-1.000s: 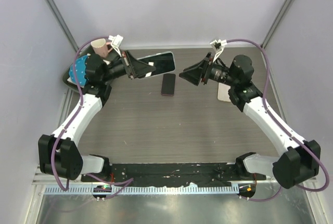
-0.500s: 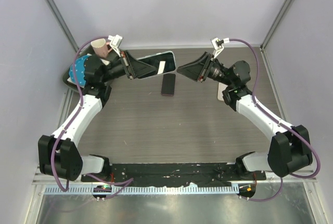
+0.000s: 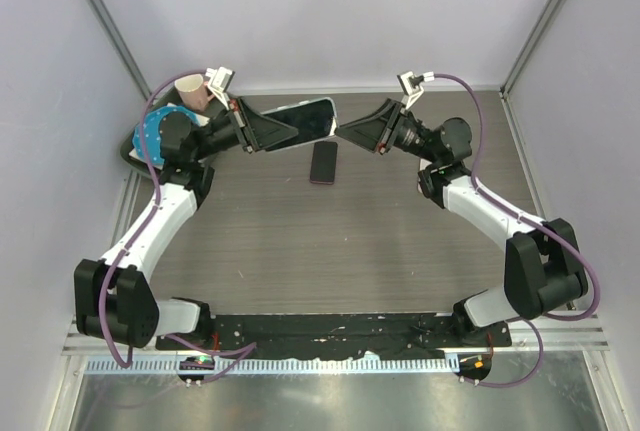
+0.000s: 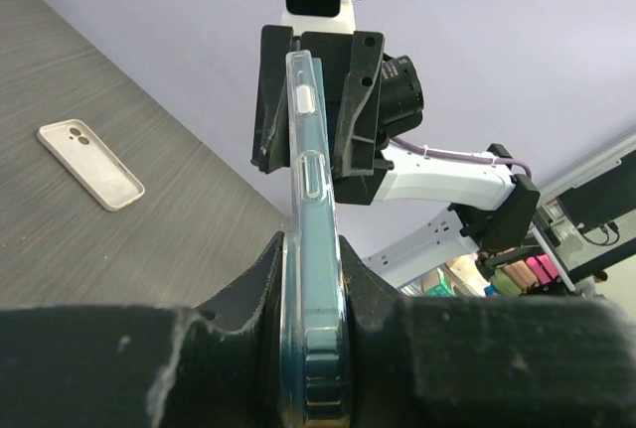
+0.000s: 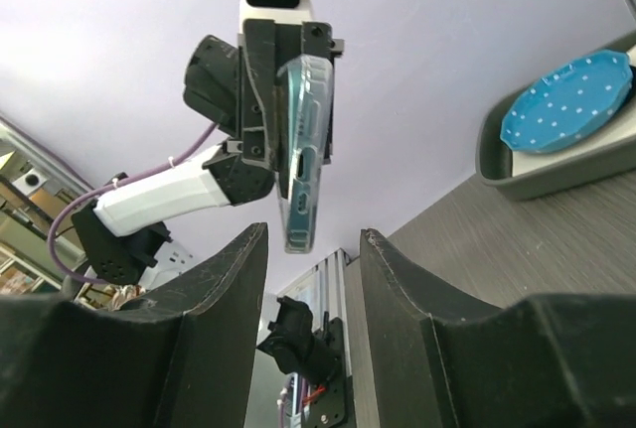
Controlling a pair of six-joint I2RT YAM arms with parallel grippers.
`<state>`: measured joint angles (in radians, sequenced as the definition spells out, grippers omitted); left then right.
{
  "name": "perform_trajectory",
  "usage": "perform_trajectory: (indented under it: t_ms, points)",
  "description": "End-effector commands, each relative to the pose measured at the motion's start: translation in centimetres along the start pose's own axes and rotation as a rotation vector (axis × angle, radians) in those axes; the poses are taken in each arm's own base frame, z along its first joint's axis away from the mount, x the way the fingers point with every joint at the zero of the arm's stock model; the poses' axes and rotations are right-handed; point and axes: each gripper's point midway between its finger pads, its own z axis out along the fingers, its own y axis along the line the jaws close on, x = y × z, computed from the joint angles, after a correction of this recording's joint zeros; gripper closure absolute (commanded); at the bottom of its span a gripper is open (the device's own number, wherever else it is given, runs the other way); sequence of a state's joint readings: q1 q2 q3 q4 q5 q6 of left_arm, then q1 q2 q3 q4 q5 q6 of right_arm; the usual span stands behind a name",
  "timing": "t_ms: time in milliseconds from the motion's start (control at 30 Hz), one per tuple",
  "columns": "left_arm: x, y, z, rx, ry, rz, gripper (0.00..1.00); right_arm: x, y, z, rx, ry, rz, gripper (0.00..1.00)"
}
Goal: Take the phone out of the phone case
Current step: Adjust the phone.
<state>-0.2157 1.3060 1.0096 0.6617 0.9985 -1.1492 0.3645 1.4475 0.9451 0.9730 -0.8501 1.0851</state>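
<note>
The phone [image 3: 305, 119] sits inside its clear case [image 4: 308, 200], lifted off the table [image 3: 330, 241] at the far side, left of centre, with its free end pointing right. My left gripper [image 4: 313, 289] is clamped hard across the case's 2 faces at the left end, so everything hangs from that 1 pinch.

What worries me is the approach. The right gripper [image 3: 345, 132] is nose to nose with the free end. If I come in off-line, a finger could ram the end of the case instead of straddling it, lever it out of the left pinch and drop it. A dark phone [image 3: 323, 162] lies on the table just near of the held one, and a fall would land on or close to it. I judge the case slick and flexible. A bite that takes case and phone together would only tug against the left arm, so I need purchase on 1 of them alone.

The right gripper's jaws stand partway apart, wider than the case's edge, holding nothing and touching nothing. In its wrist view the case's end lies ahead of the fingers [image 5: 214, 339], not yet between them.

Further out, a beige empty case [image 4: 89, 165] lies flat on the table to the right. A blue dotted plate [image 5: 566, 100] in a grey tray [image 5: 497, 165] and a pink cup [image 3: 190, 89] sit at the far left, away from the work.
</note>
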Motion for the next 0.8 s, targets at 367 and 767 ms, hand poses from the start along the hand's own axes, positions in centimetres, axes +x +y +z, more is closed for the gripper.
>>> perform_trajectory:
  t_ms: [367, 767]
  points:
    - [-0.7, -2.9, -0.2, 0.088, -0.029, 0.082, 1.0, -1.5, 5.4, -0.1, -0.212, -0.032, -0.106, 0.64]
    - [-1.0, -3.4, -0.2, 0.104, -0.038, 0.08, 1.0, -0.3, 4.9, 0.3, -0.21, -0.006, -0.108, 0.64]
